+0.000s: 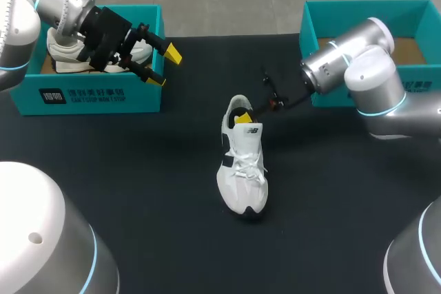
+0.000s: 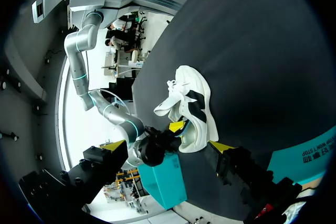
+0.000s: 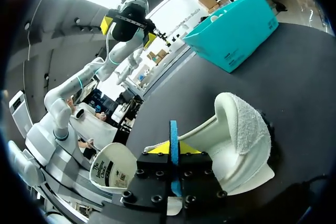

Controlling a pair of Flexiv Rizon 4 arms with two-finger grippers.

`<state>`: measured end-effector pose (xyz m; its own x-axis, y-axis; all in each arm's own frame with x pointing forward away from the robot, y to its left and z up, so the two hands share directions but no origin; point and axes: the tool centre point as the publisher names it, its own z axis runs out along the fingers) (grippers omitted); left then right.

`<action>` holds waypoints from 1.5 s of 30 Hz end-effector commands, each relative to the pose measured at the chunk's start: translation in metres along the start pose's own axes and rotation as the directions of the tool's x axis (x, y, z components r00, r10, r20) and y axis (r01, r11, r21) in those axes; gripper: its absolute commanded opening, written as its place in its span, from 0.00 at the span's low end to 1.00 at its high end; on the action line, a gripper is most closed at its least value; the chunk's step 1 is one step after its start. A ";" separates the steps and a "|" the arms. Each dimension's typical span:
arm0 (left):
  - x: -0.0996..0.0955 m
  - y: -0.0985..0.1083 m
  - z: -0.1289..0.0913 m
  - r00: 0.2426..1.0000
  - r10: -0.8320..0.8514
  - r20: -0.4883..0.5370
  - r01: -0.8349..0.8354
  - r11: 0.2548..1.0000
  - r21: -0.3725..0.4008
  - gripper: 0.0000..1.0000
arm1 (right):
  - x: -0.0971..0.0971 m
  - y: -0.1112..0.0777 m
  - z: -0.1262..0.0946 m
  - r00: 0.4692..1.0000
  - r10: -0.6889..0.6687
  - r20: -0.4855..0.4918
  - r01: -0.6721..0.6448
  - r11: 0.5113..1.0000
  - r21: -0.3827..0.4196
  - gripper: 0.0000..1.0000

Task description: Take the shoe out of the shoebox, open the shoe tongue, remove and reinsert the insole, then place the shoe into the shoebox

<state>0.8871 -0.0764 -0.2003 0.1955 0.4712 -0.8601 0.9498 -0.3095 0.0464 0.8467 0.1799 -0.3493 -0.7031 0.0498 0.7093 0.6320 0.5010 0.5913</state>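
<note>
Shoe: a white sneaker (image 1: 244,163) with a dark side patch stands upright on its sole in the middle of the black tabletop (image 1: 138,170). It is outside both boxes, with its toe toward the robot and its heel opening away.
Left shoebox: a teal box (image 1: 89,94) at the far left of the tabletop, with a second white shoe (image 1: 69,49) lying inside it.
Right shoebox: a teal box (image 1: 324,12) at the far right, partly hidden behind the right arm.
Left gripper: the left gripper (image 1: 162,67) hangs above the left shoebox's inner edge. Its fingers are spread wide and hold nothing. In its own wrist view the sneaker (image 2: 191,108) lies ahead of it, well apart.
Right gripper: the right gripper (image 1: 241,119) has its yellow tips at the sneaker's heel opening.
Right fingers: in the right wrist view the fingers (image 3: 157,148) are pinched together on a thin blue strip (image 3: 174,135) seen edge-on. I cannot tell whether it is the insole.
Heel: the padded collar (image 3: 247,124) sits just ahead of the right gripper's tips.
</note>
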 end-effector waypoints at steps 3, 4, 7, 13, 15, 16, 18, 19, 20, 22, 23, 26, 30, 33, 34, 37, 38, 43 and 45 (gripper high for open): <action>0.000 0.000 0.000 1.000 0.001 -0.003 -0.001 1.000 0.000 1.00 | 0.003 0.000 0.004 1.000 0.004 0.007 -0.004 1.000 0.015 0.00; 0.000 0.000 0.000 1.000 0.001 -0.003 -0.001 1.000 0.000 1.00 | 0.003 0.000 0.004 1.000 0.003 0.008 -0.003 1.000 0.015 0.00; 0.000 0.000 0.000 1.000 0.001 -0.003 -0.001 1.000 0.000 1.00 | 0.004 0.003 0.005 1.000 -0.005 0.010 0.005 1.000 0.024 0.06; 0.000 0.000 0.000 1.000 0.001 -0.003 -0.001 1.000 0.000 1.00 | 0.010 0.011 0.004 0.999 -0.028 0.023 0.027 0.999 0.039 0.96; 0.000 0.000 0.000 1.000 0.001 -0.003 -0.001 1.000 0.000 1.00 | 0.013 0.013 0.004 0.999 -0.037 0.031 0.036 0.998 0.049 1.00; 0.000 0.000 0.000 1.000 0.001 -0.003 -0.001 1.000 0.000 1.00 | 0.015 0.014 0.004 0.999 -0.041 0.032 0.040 0.998 0.052 1.00; 0.000 0.000 0.000 1.000 0.001 -0.003 -0.001 1.000 0.000 1.00 | 0.017 0.017 0.003 0.998 -0.054 0.038 0.052 0.997 0.062 1.00; 0.000 0.000 0.000 1.000 0.001 -0.003 -0.001 1.000 0.000 1.00 | 0.018 0.019 0.003 0.997 -0.059 0.041 0.057 0.996 0.067 1.00; 0.000 0.000 0.000 1.000 0.001 -0.003 -0.001 1.000 0.000 1.00 | 0.020 0.021 0.003 0.997 -0.064 0.042 0.060 0.996 0.070 1.00; 0.000 0.000 0.000 1.000 0.001 -0.003 -0.001 1.000 0.000 1.00 | 0.021 0.024 0.003 0.996 -0.074 0.045 0.070 0.995 0.073 1.00; 0.000 0.000 0.000 1.000 0.001 -0.003 -0.001 1.000 0.000 1.00 | 0.022 0.026 0.003 0.996 -0.080 0.048 0.076 0.994 0.075 1.00; 0.000 0.000 0.000 1.000 0.001 -0.003 -0.001 1.000 0.000 1.00 | 0.024 0.031 0.002 0.994 -0.095 0.053 0.091 0.993 0.080 1.00; 0.000 0.000 0.000 1.000 0.001 -0.003 -0.001 1.000 0.000 1.00 | 0.027 0.037 0.000 0.991 -0.117 0.059 0.112 0.990 0.087 1.00; 0.000 0.000 0.000 1.000 0.001 -0.003 -0.001 1.000 0.000 1.00 | 0.030 0.042 -0.001 0.990 -0.128 0.062 0.122 0.989 0.086 1.00; 0.000 0.000 0.000 1.000 0.001 -0.003 -0.001 1.000 0.000 1.00 | 0.031 0.042 -0.001 0.989 -0.134 0.064 0.128 0.988 0.088 1.00; 0.000 0.000 0.000 1.000 0.001 -0.003 -0.001 1.000 0.000 1.00 | 0.032 0.045 -0.002 0.988 -0.142 0.067 0.136 0.987 0.090 1.00; 0.000 0.000 0.000 1.000 0.001 -0.003 -0.001 1.000 0.000 1.00 | 0.033 0.046 -0.003 0.987 -0.146 0.069 0.140 0.986 0.091 1.00; 0.000 0.000 0.000 1.000 0.001 -0.003 -0.001 1.000 0.000 1.00 | 0.035 0.051 -0.007 0.981 -0.156 0.113 0.148 0.986 0.073 1.00; 0.000 0.000 0.000 1.000 0.001 -0.003 -0.001 1.000 0.000 1.00 | 0.036 0.055 -0.008 0.978 -0.154 0.142 0.146 0.987 0.071 1.00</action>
<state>0.8871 -0.0764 -0.2003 0.1955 0.4712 -0.8601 0.9498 -0.3094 0.0463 0.8666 0.2026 -0.2944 -0.8237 0.0630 0.5636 0.4952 0.5641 0.6607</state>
